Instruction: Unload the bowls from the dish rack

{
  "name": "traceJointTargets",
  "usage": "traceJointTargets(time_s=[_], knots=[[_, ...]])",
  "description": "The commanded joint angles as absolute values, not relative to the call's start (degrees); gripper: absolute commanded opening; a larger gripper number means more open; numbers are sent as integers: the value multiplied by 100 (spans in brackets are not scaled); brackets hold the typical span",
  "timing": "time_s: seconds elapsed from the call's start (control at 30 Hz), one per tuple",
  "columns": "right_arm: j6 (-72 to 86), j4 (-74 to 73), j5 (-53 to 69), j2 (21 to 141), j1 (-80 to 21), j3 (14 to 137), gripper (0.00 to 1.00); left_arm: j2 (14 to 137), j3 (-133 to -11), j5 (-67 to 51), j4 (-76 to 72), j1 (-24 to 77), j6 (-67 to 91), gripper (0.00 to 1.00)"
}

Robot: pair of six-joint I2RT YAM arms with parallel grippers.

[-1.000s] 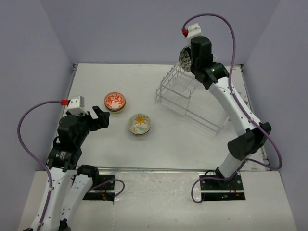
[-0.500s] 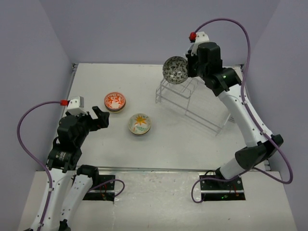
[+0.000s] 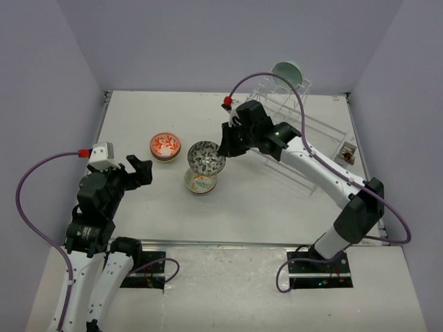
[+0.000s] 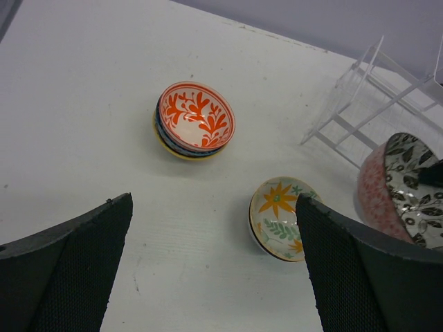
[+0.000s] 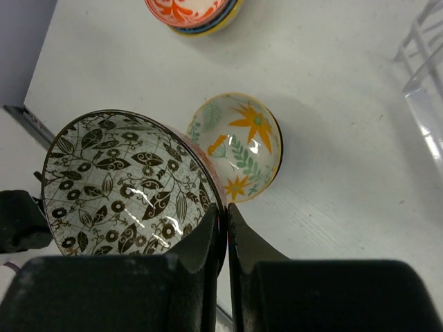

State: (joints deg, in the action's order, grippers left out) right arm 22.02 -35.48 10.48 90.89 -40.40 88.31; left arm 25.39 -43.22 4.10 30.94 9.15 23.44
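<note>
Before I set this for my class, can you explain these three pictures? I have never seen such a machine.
These are two robot arms bolted at the near edge of a table, each ending in a two-finger gripper. One picture looks down from above and behind; the other two come from cameras on the wrists. On the table stand a red-orange bowl stacked on another, a yellow flower bowl and a clear dish rack holding a pale green bowl. The right gripper pinches the rim of a leaf-patterned bowl, close to the yellow flower bowl. The left gripper is open and empty.
</note>
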Motion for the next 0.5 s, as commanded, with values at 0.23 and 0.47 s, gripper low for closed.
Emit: traceJointTargets(time_s=[0.23, 0.47], knots=[[2830, -2865, 1284, 9949, -4263, 8745, 0, 2522, -4315, 510, 2953, 932, 2399, 100], [2839, -2813, 1029, 10371, -4263, 8728, 0, 2549, -4315, 448, 2936, 923, 2382, 100]])
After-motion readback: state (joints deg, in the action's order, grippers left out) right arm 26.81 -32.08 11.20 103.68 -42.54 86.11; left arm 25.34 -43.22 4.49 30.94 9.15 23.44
